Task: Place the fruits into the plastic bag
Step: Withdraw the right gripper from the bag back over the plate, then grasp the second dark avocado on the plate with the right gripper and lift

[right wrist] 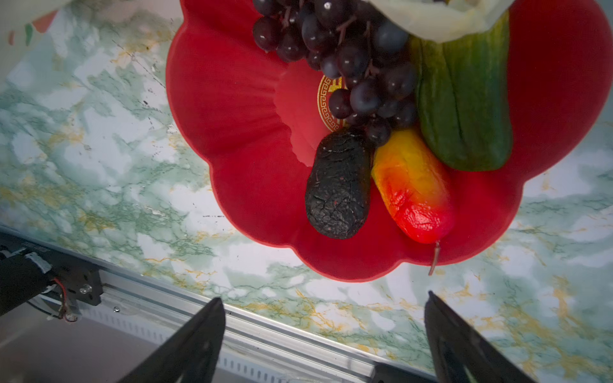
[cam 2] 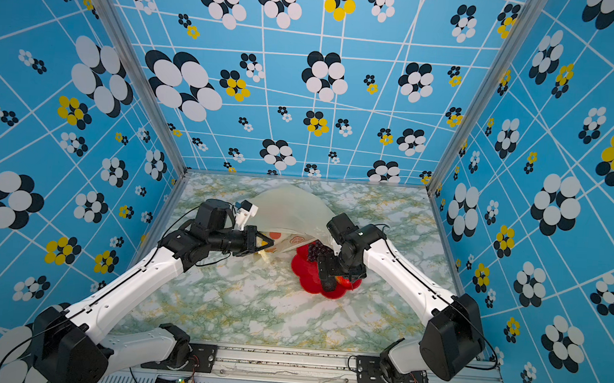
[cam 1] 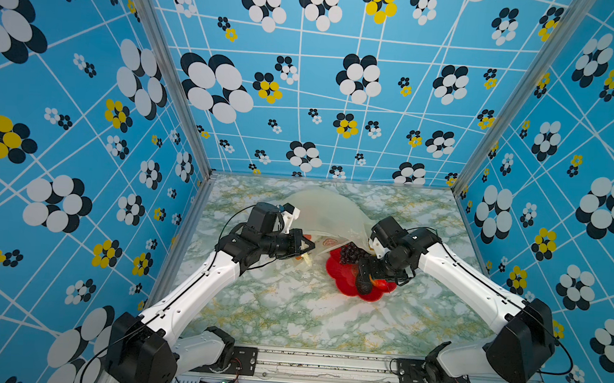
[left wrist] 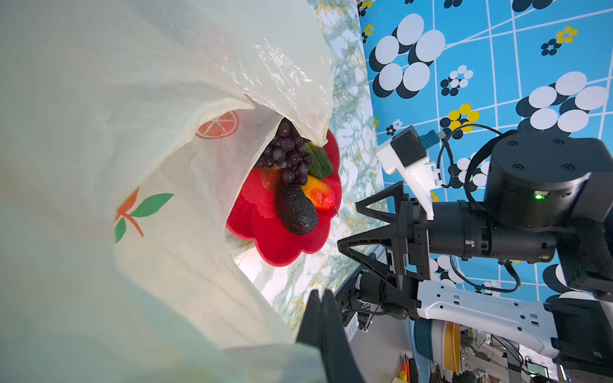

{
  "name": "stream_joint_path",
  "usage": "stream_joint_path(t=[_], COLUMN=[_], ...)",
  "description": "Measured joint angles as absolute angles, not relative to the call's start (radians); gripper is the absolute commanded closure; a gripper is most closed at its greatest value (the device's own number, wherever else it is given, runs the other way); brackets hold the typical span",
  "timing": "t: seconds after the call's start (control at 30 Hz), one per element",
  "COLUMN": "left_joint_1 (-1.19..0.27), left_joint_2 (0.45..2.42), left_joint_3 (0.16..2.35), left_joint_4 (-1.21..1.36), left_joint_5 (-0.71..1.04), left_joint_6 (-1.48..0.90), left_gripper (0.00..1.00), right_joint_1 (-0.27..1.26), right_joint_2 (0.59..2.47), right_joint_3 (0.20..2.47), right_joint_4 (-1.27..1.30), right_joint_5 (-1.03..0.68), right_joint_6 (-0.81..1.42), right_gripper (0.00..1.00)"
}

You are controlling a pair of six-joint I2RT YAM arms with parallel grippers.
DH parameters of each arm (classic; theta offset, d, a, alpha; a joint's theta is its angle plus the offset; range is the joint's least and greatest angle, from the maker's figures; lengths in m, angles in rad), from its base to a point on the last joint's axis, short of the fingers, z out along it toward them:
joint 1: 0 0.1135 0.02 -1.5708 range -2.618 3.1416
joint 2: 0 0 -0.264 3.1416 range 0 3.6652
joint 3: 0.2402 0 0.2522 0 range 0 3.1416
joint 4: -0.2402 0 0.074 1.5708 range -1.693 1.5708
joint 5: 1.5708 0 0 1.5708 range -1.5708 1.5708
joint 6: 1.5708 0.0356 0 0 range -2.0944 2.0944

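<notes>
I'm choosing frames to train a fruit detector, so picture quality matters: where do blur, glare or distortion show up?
Left wrist view: the plastic bag near the lens is soft and washed out, the grape bunch sharp. Right wrist view: the right gripper is blurred in the foreground, glints on the grape bunch. Both top views: wide-angle lens splays the wall posts; fruits look tiny.
</notes>
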State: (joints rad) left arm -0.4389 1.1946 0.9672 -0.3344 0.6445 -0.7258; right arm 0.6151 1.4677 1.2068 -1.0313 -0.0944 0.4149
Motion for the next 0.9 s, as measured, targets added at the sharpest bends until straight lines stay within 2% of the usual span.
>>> stream_joint_path(t=[0.27, 0.9], left_joint_1=[-0.439, -0.44], left_joint_2=[1.195, 1.204], left_joint_3=[0.96, 0.941], left_joint_4=[-0.31, -0.281], left_joint_5=[0.669, 0.682], left_joint_6=[-0.726, -0.744], left_gripper=[1.0, 1.0], right_joint_1=[0.676, 0.677], right_joint_2=[1.552, 1.702], right_joint_3=[1.207, 1.201], right_joint_4=[-0.984, -0.93], right_joint_5=[-0.083, -0.027], right_joint_6=[0.45, 0.449], right_gripper=[0.19, 0.31])
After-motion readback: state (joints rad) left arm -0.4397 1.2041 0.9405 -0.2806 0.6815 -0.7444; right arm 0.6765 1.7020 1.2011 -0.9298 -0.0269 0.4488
